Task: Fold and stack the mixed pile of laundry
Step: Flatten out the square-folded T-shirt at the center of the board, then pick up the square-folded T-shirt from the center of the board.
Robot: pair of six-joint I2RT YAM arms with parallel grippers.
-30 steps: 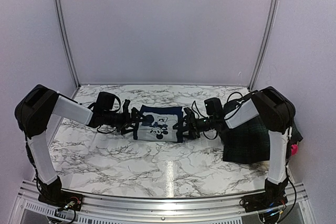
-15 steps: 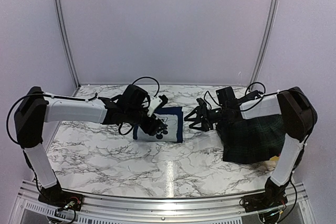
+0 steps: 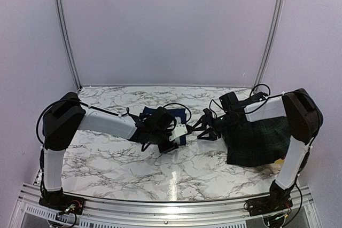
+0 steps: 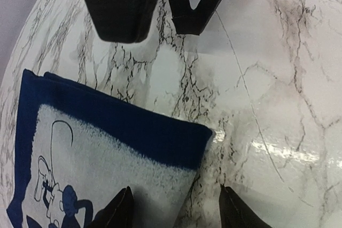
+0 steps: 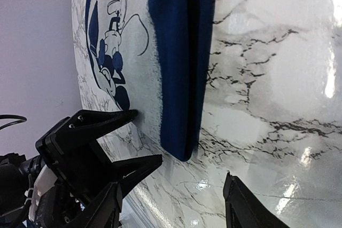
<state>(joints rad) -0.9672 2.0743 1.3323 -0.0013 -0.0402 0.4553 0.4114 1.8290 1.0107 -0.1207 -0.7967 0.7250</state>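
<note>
A folded navy-blue cloth (image 3: 179, 115) with a white cartoon panel lies flat at the table's middle, mostly under my left arm. My left gripper (image 3: 172, 143) is open at the cloth's near right corner. In the left wrist view (image 4: 176, 214) one finger rests over the white panel of the cloth (image 4: 107, 153) and the other over bare marble. My right gripper (image 3: 194, 128) hovers open just right of that corner, with only marble between its tips (image 5: 173, 206). The cloth's folded edge (image 5: 176, 52) lies ahead of it. The dark plaid garment (image 3: 256, 142) lies at the right under the right arm.
The marble table (image 3: 107, 158) has white walls on three sides and a metal rail along the near edge. The two grippers' fingers come close to each other at the cloth's corner. A sliver of something yellowish (image 3: 277, 164) peeks out by the plaid garment.
My left arm swung from the cloth's left side across it to its near right corner, and its jaws narrowed. My right gripper drew back slightly from the cloth's right edge.
</note>
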